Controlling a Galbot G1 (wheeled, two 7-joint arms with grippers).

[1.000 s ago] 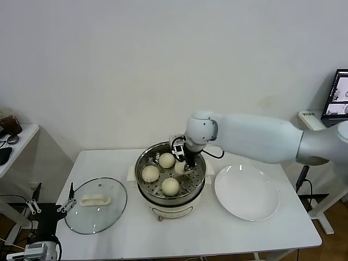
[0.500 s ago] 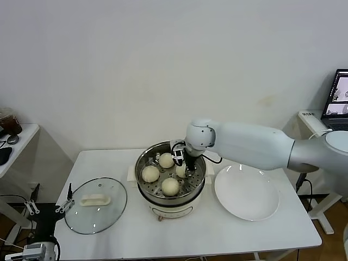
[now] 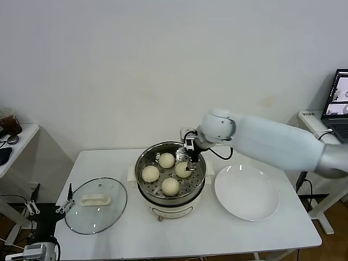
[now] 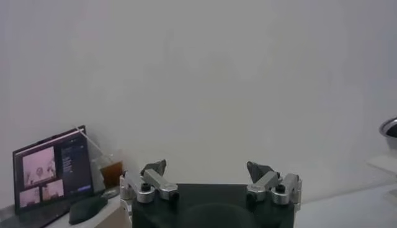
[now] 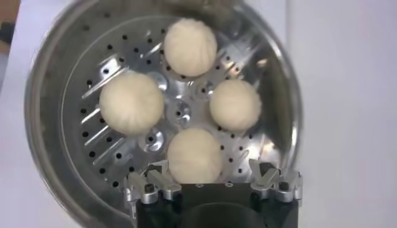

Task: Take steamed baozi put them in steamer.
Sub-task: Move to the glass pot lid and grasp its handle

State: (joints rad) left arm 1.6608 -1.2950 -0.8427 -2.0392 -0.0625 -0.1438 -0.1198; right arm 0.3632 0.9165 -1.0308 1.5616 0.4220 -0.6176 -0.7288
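**Four baozi seated in steamer; right end effector released above them**

One white counter (image 3: 109, 239) is carrying all items. One steamer (image 3: 142, 163), a shiny steel pot on a white base, is sitting at the counter's centre. One white plate (image 3: 247, 193) is lying just beside it on the robot's right; one glass lid (image 3: 95, 205) with a white handle is lying on the robot's left, apart from the pot.

Four steamed baozi (image 3: 150, 173) are resting on the perforated tray inside the steamer, arranged in a ring around the tray's centre. The right wrist view is confirming the count: all four (image 5: 131, 102) are sitting separately, none touching another.

The right end effector (image 3: 188, 161) is hovering over the steamer, just above the bun nearest the plate. Its fingers (image 5: 152, 183) are standing spread and gripping nothing.

The left end effector (image 4: 211, 179) is showing in the head view and its own wrist view, facing a bare wall away from the counter, fingers apart and empty. That view is showing a laptop screen (image 4: 53, 175) and a cup (image 4: 111, 173).
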